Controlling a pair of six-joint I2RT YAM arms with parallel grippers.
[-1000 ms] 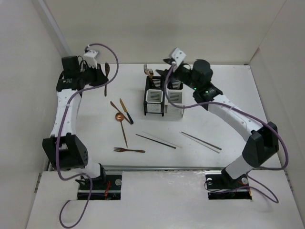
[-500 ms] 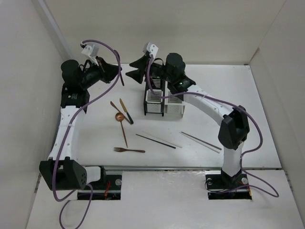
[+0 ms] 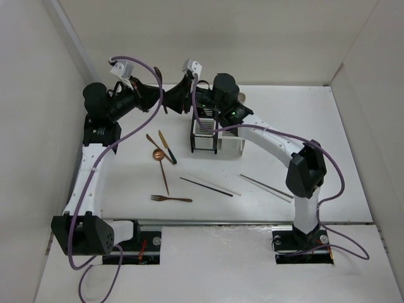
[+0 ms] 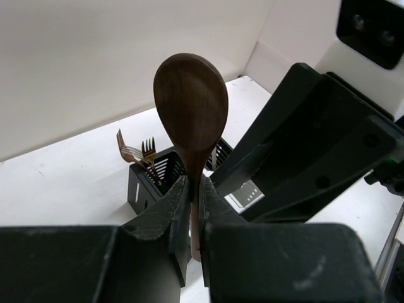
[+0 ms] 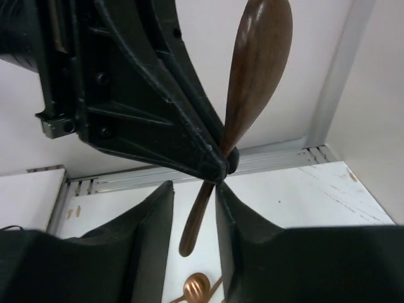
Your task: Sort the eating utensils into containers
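The left fingers are clenched on the handle of a dark wooden spoon. They hold it in the air with the bowl upward, over the far-left part of the surface. The right fingers are spread, one on each side of the spoon's lower handle. Whether they touch the wood cannot be told. The handle's upper stretch is covered by the left fingers' tips, and its end sits in the dark gap between the right pair. From above, the two sets of fingers meet tip to tip, and only a dark sliver of the spoon shows between them.

Just beyond, the containers stand near the middle of the far edge. The right arm crosses over their back and hides their tops. The left wrist view shows forks sticking out of one compartment, while the right fingers block the other caddy.

Left of the containers lie two slim pieces, too small to name. Beside them is a copper spoon. Toward the near edge lie a brown fork and two chopstick pairs, one dark and one grey.
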